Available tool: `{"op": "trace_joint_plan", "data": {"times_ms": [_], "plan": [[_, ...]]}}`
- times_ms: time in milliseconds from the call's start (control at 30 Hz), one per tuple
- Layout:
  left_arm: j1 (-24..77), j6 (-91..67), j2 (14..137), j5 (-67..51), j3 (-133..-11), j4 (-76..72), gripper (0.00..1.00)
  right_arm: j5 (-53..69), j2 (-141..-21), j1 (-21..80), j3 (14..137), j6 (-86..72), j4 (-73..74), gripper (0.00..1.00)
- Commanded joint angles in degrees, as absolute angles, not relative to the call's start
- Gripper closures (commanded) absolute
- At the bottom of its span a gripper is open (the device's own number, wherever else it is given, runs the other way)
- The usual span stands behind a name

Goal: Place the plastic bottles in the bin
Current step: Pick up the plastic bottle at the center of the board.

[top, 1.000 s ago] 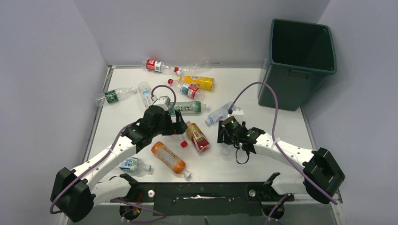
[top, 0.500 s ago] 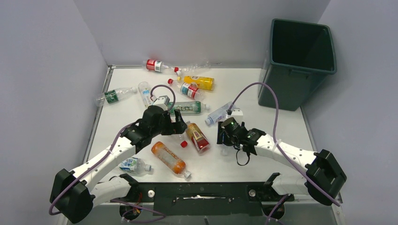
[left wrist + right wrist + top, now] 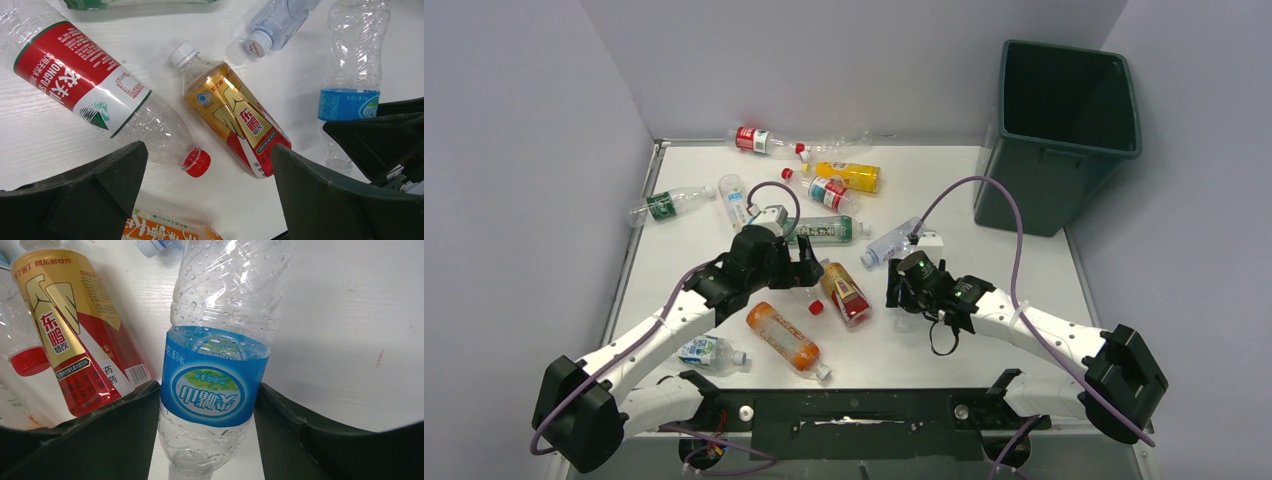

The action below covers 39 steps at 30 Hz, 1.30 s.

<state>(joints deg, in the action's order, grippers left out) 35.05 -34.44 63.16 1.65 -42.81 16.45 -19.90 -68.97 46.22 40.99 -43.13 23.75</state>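
Right gripper [image 3: 207, 392] stays clamped on blue-label bottle [image 3: 220, 315], elbow [image 3: 1126, 375] drifted outward; left gripper [image 3: 207, 152] barely moved, fingers spread wide.

1 overhead view; 2 close downward wrist views, gold-red bottle [image 3: 235, 120] in both.

table [image 3: 984, 260]: white | plastic bottles [image 3: 849, 176]: lying scattered, left and middle | bin [image 3: 1064, 130]: upright, far right corner

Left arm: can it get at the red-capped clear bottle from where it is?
Probably yes. The left hand hangs open over the red-capped bottle, whose neck lies between the fingers with nothing on top. The gold-and-red bottle lies close beside the cap and might get caught too.
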Motion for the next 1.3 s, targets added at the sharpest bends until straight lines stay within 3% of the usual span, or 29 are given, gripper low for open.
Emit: {"op": "trace_joint_plan", "data": {"times_ms": [0, 1267], "plan": [[35.6, -34.2, 63.5, 1.8, -45.8, 13.4, 0.02, -21.0, -67.0, 46.6, 42.6, -42.5, 22.5, 0.38], [35.9, -34.8, 63.8, 1.8, -44.6, 12.3, 0.02, -20.3, -65.7, 46.6, 42.3, -41.6, 22.0, 0.39]]}}
